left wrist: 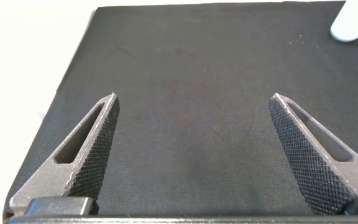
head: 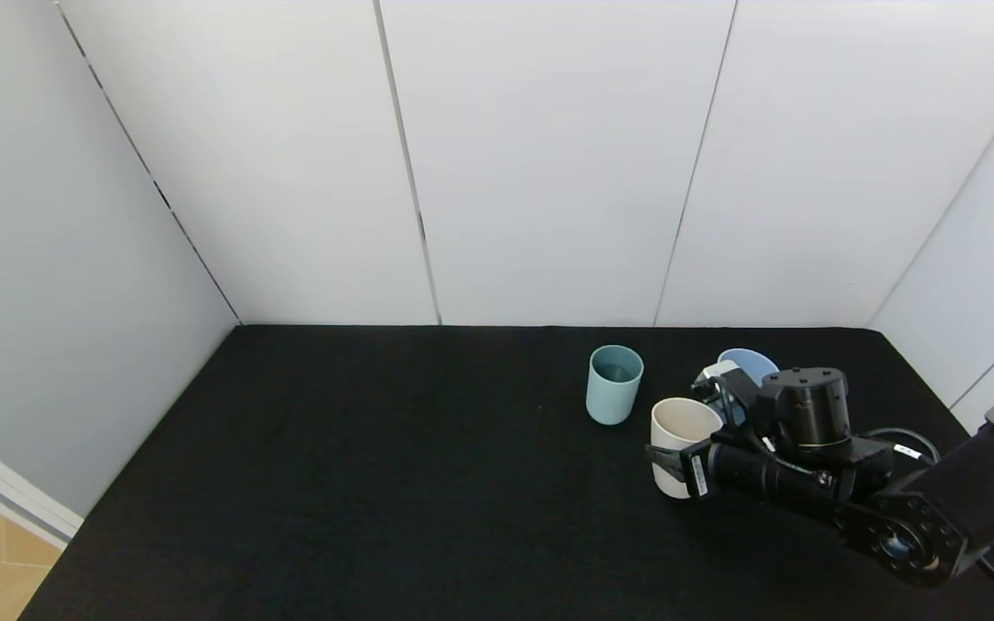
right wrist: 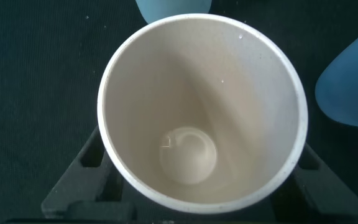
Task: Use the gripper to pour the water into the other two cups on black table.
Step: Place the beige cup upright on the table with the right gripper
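- Cloth of the black table (head: 333, 483) lies bare across our whole left and near side, right up to the white panel walls (head: 549, 172).
- Our left gripper (left wrist: 191, 149) hangs above that bare cloth, fingers spread wide, nothing between them.
- Nearest of the vessels, the cream cup (head: 681, 440) sits pinched in our right gripper (head: 678, 461), tilted a little; we cannot make out any water inside.
- Beyond it the teal-green cup (head: 613, 384) stands upright.
- Farthest, the light blue cup (head: 749, 362) sits close behind the wrist, partly hidden.
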Robot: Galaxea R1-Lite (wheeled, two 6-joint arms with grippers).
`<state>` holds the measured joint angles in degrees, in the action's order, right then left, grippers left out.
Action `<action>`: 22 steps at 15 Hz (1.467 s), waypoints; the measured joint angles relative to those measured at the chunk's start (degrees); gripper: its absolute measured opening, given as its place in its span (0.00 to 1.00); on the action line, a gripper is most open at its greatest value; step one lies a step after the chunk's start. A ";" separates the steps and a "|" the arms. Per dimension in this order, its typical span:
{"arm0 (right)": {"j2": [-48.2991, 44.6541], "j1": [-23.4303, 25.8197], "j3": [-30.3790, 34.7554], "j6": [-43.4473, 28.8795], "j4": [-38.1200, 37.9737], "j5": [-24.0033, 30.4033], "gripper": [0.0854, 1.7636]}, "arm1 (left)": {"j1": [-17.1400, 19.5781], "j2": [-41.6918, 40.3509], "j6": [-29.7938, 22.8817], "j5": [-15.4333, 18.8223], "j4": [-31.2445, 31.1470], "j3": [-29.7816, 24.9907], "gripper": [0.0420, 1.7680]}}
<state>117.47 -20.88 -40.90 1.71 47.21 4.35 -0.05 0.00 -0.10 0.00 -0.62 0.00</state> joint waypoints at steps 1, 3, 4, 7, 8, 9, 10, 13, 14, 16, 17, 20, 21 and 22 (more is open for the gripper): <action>0.09 -0.01 0.09 0.02 0.35 -0.02 0.76 | 0.00 0.00 0.00 0.00 0.00 0.00 0.97; 0.34 -0.01 0.24 0.02 0.94 -0.02 0.80 | 0.00 0.00 0.00 0.00 0.00 0.00 0.97; 0.45 -0.01 0.30 0.02 0.94 0.00 0.82 | 0.00 0.00 0.02 0.00 0.02 0.00 0.97; 0.72 -0.06 0.30 0.11 1.29 -0.04 0.87 | 0.02 0.00 0.02 0.00 0.00 0.00 0.97; 0.80 -0.11 0.30 0.11 1.71 -0.09 0.88 | 0.02 0.00 0.02 0.00 0.00 0.00 0.97; 0.80 -0.11 0.30 0.11 1.87 -0.09 0.89 | 0.05 0.00 0.02 0.00 0.00 0.00 0.97; 0.72 -0.11 0.30 0.07 1.90 -0.11 0.90 | 0.05 0.00 0.02 0.00 0.00 0.00 0.97; -0.83 -0.17 0.48 -0.13 1.90 -0.09 0.92 | 0.02 0.00 0.02 0.00 0.00 0.00 0.97; -1.62 -0.33 0.66 -0.15 1.87 -0.09 0.93 | 0.02 0.00 0.02 0.00 0.02 0.00 0.97; -3.58 -0.56 0.94 -0.17 1.46 -0.11 0.93 | 0.02 0.00 0.00 0.00 0.00 0.00 0.97; -4.71 -0.67 1.05 -0.20 1.23 -0.09 0.94 | 0.02 0.00 0.02 0.00 0.00 0.00 0.97; -8.12 -0.80 1.29 -0.15 0.05 -0.06 0.95 | 0.02 0.00 0.02 0.00 0.00 0.00 0.97; -9.64 -0.80 1.29 -0.17 -1.49 -0.09 0.95 | 0.02 0.00 0.02 0.00 0.00 0.00 0.97; -11.29 -0.83 1.11 -0.17 -3.43 -0.13 0.95 | 0.02 0.00 0.02 0.00 0.00 0.00 0.97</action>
<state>106.18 -21.71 -39.79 1.54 43.79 4.22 -0.02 0.00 -0.07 0.00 -0.62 0.00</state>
